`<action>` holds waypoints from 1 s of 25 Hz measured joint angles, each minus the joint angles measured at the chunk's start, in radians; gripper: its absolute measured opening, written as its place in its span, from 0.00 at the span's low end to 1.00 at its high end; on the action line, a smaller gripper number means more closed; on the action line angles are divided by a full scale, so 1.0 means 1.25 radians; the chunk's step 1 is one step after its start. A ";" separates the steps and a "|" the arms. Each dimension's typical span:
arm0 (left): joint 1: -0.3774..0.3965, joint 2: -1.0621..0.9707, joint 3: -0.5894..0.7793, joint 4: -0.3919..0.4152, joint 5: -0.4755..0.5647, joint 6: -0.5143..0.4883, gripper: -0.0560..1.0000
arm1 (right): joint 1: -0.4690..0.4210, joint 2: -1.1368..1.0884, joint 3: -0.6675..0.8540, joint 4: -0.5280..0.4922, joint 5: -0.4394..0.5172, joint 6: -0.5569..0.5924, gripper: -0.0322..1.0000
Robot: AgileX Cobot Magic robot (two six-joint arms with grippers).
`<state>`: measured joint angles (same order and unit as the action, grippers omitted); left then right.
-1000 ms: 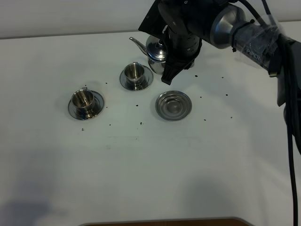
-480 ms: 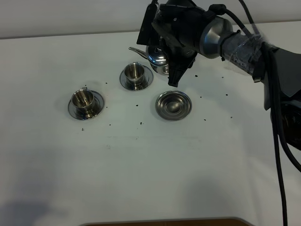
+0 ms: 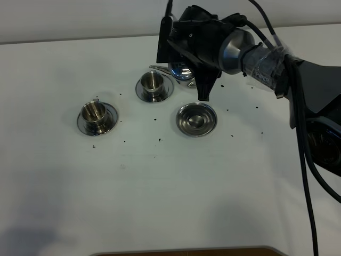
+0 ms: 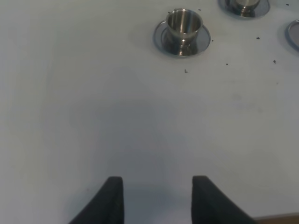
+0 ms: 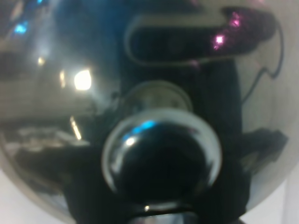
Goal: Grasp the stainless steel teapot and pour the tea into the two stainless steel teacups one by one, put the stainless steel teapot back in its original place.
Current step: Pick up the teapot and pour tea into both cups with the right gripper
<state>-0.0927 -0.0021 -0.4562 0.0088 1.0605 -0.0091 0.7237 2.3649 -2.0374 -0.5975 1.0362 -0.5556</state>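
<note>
Claw of right arm (image 3: 198, 81) clamps tilted teapot (image 3: 180, 71).

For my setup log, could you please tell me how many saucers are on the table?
3. The left saucer under the left teacup; the middle saucer under the far teacup, beside the teapot; the bare saucer at right. The arm may hide more.

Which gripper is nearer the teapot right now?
Right. The right gripper is at the teapot, which fills its wrist view. The left gripper hangs over the table, well away, with a teacup ahead of it.
</note>
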 joint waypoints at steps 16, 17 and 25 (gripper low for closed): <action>0.000 0.000 0.000 0.000 0.000 0.000 0.43 | 0.016 0.031 0.000 -0.107 -0.004 -0.012 0.22; 0.000 0.000 0.000 0.000 0.000 0.000 0.43 | 0.016 0.033 0.000 -0.111 -0.004 -0.012 0.22; 0.000 0.000 0.000 0.000 0.000 0.000 0.43 | 0.032 0.040 0.000 -0.196 -0.005 -0.013 0.22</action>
<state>-0.0927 -0.0021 -0.4562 0.0088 1.0605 -0.0091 0.7632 2.4149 -2.0374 -0.8431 1.0305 -0.5713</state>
